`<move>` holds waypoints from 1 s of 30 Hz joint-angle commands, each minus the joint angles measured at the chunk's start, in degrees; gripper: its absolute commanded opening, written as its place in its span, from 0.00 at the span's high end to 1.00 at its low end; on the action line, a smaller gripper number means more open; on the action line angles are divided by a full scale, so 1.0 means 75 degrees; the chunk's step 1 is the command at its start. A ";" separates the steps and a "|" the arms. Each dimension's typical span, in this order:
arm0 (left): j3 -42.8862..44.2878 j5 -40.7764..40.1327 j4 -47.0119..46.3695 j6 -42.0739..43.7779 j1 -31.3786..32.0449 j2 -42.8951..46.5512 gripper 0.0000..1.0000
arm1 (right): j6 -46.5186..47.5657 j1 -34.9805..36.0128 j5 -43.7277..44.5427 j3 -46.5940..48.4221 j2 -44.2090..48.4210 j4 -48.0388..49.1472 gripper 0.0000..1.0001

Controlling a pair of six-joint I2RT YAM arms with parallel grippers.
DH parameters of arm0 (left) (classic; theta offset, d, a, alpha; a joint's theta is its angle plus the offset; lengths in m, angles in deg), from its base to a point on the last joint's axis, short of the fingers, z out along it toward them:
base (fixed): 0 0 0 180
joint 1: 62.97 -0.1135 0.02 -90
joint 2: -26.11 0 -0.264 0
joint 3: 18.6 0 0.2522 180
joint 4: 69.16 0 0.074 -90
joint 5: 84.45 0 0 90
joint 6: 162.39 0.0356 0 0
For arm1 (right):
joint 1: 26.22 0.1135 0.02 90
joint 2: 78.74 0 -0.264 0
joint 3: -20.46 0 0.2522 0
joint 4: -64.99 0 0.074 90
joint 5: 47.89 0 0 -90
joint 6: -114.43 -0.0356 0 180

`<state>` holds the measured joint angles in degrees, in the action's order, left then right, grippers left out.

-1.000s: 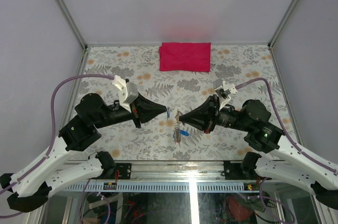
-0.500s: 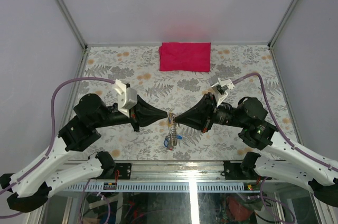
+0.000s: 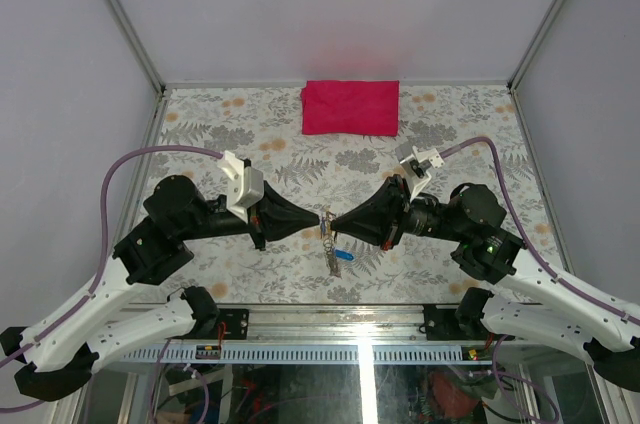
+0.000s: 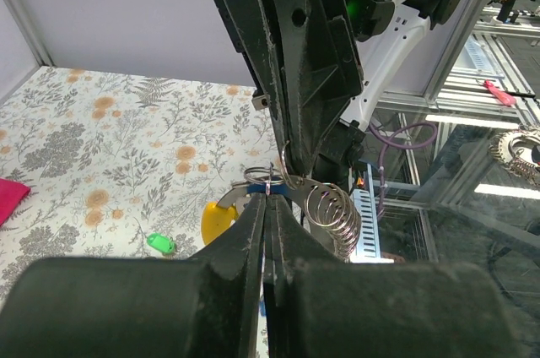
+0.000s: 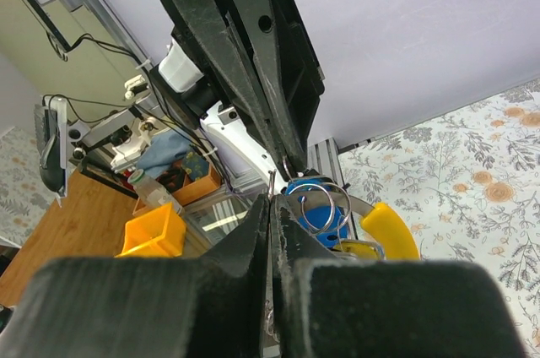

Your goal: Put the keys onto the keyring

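1. The left gripper (image 3: pixel 318 221) and right gripper (image 3: pixel 334 223) meet tip to tip above the floral-printed table (image 3: pixel 450 144), near its front edge.
2. The thin silvery wire keyring (image 3: pixel 326 218) sits between both tips, pinched by each.
3. The small silvery metal keys with plastic tags (image 3: pixel 338 254) hang below it.
4. The red rectangular cloth (image 3: pixel 350 107) lies behind them, at the table's far edge.

Keys and keyring hanging in mid-air between the claws

The keyring (image 4: pixel 263 177) is thin silvery wire, its loops pinched right where the shut tips of the left claw (image 3: pixel 318 218) and right claw (image 3: pixel 333 222) meet. The keys (image 3: pixel 336 250) dangle under it in a little bunch, off the tabletop (image 4: pixel 101 147). A blue tag (image 5: pixel 310 213) and a yellow tag (image 4: pixel 219 221) hang with the wire coils. A green tag (image 4: pixel 159 244) lies by itself on the tabletop, well apart from the bunch.
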<state>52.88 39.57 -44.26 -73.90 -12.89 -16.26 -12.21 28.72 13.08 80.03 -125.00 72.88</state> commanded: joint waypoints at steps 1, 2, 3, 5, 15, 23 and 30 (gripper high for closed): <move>0.0064 0.0230 -0.0494 0.0109 -0.0022 0.0048 1.00 | -0.0045 -0.0061 0.0299 0.0431 0.0059 0.0333 1.00; 0.0063 0.0236 -0.0510 0.0100 -0.0022 0.0037 1.00 | -0.0052 -0.0060 0.0333 0.0426 0.0062 0.0315 1.00; 0.0057 0.0256 -0.0522 0.0097 -0.0022 0.0020 1.00 | -0.0057 -0.0058 0.0357 0.0424 0.0073 0.0300 1.00; 0.0063 0.0296 -0.0524 0.0097 -0.0013 0.0021 1.00 | -0.0067 -0.0065 0.0404 0.0421 0.0077 0.0296 1.00; 0.0007 0.0357 -0.0524 0.0097 -0.0012 0.0064 1.00 | -0.0083 -0.0059 0.0660 0.0388 0.0144 0.0192 1.00; -0.0035 0.0387 -0.0524 0.0110 -0.0018 0.0026 1.00 | -0.0109 -0.0053 0.0596 0.0361 0.0236 0.0417 1.00; -0.0042 0.0521 -0.0524 0.0097 -0.0015 -0.0039 1.00 | -0.0096 -0.0058 0.0648 0.0330 0.0321 0.0503 1.00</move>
<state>52.85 41.19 -44.74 -73.80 -12.89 -16.36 -12.69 28.68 16.05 80.03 -124.28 71.26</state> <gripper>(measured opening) 0.008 0.010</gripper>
